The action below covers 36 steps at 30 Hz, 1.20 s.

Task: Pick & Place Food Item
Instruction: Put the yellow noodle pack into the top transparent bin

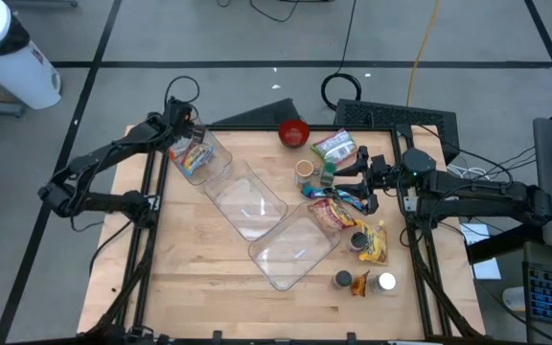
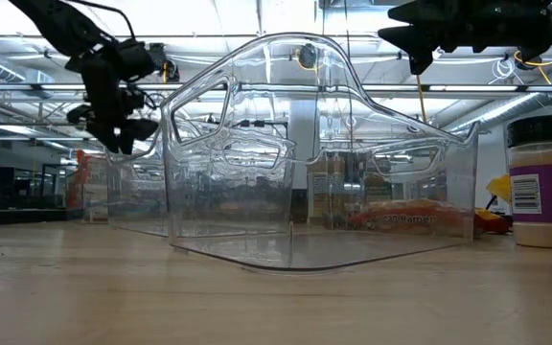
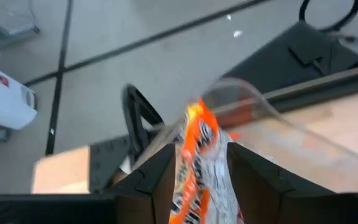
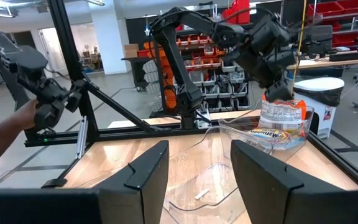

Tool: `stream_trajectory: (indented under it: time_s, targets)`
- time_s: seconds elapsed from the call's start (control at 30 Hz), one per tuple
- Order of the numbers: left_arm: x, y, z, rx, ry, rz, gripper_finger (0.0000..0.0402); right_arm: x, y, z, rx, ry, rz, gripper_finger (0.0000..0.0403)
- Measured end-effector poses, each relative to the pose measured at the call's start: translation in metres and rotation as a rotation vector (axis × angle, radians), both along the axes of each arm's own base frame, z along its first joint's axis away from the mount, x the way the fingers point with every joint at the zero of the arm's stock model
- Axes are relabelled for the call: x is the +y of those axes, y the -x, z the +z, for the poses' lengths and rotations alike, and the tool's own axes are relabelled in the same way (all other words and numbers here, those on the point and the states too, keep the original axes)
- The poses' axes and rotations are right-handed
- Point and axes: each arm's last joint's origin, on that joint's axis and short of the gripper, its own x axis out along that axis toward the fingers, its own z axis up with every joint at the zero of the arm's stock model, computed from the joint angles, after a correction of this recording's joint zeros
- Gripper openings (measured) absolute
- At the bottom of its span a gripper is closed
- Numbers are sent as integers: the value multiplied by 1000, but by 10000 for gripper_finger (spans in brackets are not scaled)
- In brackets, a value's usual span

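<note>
My left gripper [image 1: 184,137] is at the table's far left corner, shut on an orange-and-white snack bag [image 3: 197,165] over a clear plastic container [image 1: 204,161]. In the right wrist view the bag [image 4: 281,116] hangs below that gripper with its lower part inside the container [image 4: 257,135]. My right gripper [image 1: 345,180] is open and empty at the table's right side, above a pile of food packets [image 1: 338,206]. Two more clear containers [image 1: 249,201] [image 1: 295,249] lie in a diagonal row across the table's middle. My left gripper pinches the snack bag's upper part [image 3: 199,134] between its two fingers [image 3: 161,174], coming from above. The bag hangs upright below the fingers, its lower part [image 4: 277,134] down inside the clear container's walls. Whether it rests on the container's floor I cannot tell.
A red bowl [image 1: 293,132], a green packet [image 1: 333,146] and a small cup [image 1: 304,171] are at the far right. A yellow packet [image 1: 374,244] and small jars [image 1: 343,280] [image 1: 385,282] are at the near right. A person's hand [image 4: 5,140] shows beyond the table.
</note>
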Motion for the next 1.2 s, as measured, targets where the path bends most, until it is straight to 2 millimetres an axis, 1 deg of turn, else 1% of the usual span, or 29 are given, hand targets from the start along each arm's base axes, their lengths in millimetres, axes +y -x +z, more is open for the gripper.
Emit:
stream_trajectory:
  time_s: [0.13, 0.23, 0.37, 0.47, 0.53, 0.63, 0.77, 0.87, 0.93, 1.0, 1.1, 1.2]
  targets:
    - [-3, -3, 21, -61, -58, -32, 141, 0, 0, 0, 1, 0, 0, 164]
    - [-12, -7, 39, -162, -95, -123, 138, 0, 0, -1, 6, -2, 0, 164]
    - [-33, -18, 60, -311, -181, -382, 138, 0, 0, -2, 18, -5, 0, 164]
    - [-55, -24, 67, -432, -261, -576, 138, 0, 0, -4, 37, -10, 0, 164]
    - [-69, -27, 66, -507, -307, -687, 138, 0, 0, -5, 50, -14, 0, 164]
    - [-86, -28, 58, -621, -394, -825, 138, 0, 0, -6, 59, -17, 0, 164]
    - [-102, -24, 47, -750, -509, -916, 138, 0, 0, -6, 56, -6, -1, 164]
    - [-107, -24, 40, -803, -564, -946, 138, 0, 0, -5, 53, -4, -1, 164]
    - [-109, -24, 34, -810, -563, -952, 138, 1, 0, -4, 36, -9, 5, 165]
    - [-109, -25, 31, -817, -542, -950, 138, 5, -1, -1, 11, -21, 45, 165]
    - [-109, -29, 26, -838, -488, -943, 138, 19, -2, 4, -34, -11, 198, 176]
    - [-109, -33, 23, -846, -453, -946, 138, 39, -3, 13, -43, -3, 314, 199]
